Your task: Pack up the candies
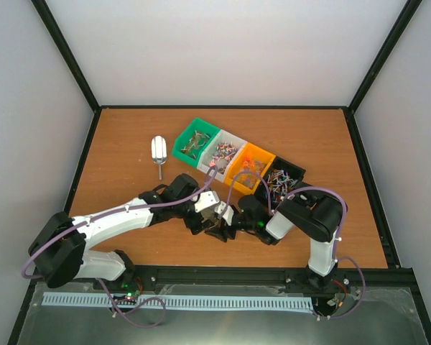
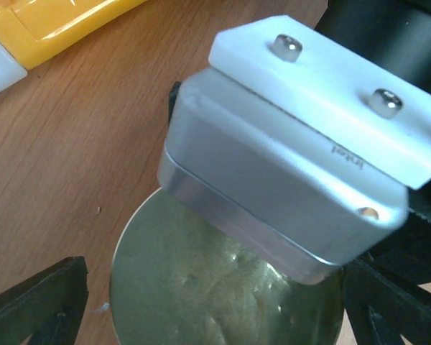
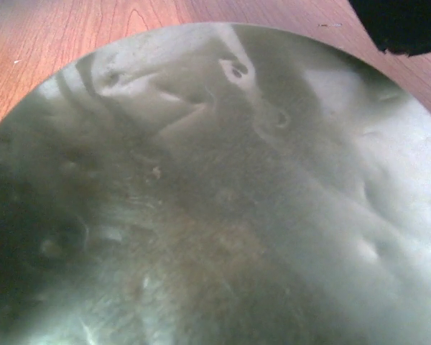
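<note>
Left gripper (image 2: pixel 215 305) spread wide, matte black fingers (image 2: pixel 36 305) either side of a dull, dented round metal disc (image 2: pixel 201 280) on the wood-grain bench (image 2: pixel 72 144). Close opposite, right gripper (image 1: pixel 230 218), open, its boxy silver camera (image 2: pixel 273 187) overhanging the disc. Beyond both grippers, well apart: candies (image 1: pixel 223 152), tiny wrapped heaps in a slanted row of green, white, orange and black plastic bins (image 1: pixel 201 122). Beyond-left of the left gripper, a shiny metal scoop (image 1: pixel 159 149).

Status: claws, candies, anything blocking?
Left claw open, straddling round dull-gold metal tin. Right claw close over same tin, open. Wrapped candies in four plastic bins. Silver metal scoop lies clear, left of bins.
</note>
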You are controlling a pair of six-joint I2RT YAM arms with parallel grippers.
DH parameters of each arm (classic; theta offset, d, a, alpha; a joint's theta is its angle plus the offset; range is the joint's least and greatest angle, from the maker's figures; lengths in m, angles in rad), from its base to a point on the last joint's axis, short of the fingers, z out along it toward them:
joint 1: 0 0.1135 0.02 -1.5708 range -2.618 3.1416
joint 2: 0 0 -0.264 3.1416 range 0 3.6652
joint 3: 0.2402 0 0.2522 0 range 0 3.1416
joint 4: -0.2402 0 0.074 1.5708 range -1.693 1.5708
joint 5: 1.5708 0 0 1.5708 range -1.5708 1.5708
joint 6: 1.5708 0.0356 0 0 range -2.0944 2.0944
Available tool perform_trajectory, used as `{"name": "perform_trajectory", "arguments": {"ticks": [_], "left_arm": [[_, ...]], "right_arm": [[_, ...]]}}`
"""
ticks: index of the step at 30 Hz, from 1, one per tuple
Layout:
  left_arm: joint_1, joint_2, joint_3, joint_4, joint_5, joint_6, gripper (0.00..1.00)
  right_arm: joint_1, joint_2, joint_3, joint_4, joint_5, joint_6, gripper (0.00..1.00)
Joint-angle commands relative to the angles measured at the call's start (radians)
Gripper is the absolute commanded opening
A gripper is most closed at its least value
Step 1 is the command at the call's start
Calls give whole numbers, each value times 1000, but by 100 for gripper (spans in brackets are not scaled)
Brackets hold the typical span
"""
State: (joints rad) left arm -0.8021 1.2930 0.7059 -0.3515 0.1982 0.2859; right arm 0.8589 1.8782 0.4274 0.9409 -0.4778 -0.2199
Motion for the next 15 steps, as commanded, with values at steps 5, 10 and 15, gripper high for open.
{"name": "perform_trajectory", "arguments": {"ticks": [5,10,15], "left_arm": [[-10,41,-8,-57,-4,52,79],[21,15,-16,-103,29,93,88],[21,-33,-36,-105,103,125,99]], "right_arm": [[2,22,-4,-61,27,4,55],[-3,19,-11,-67,18,-4,55],[-2,23,-6,-66,12,-3,55]]}}
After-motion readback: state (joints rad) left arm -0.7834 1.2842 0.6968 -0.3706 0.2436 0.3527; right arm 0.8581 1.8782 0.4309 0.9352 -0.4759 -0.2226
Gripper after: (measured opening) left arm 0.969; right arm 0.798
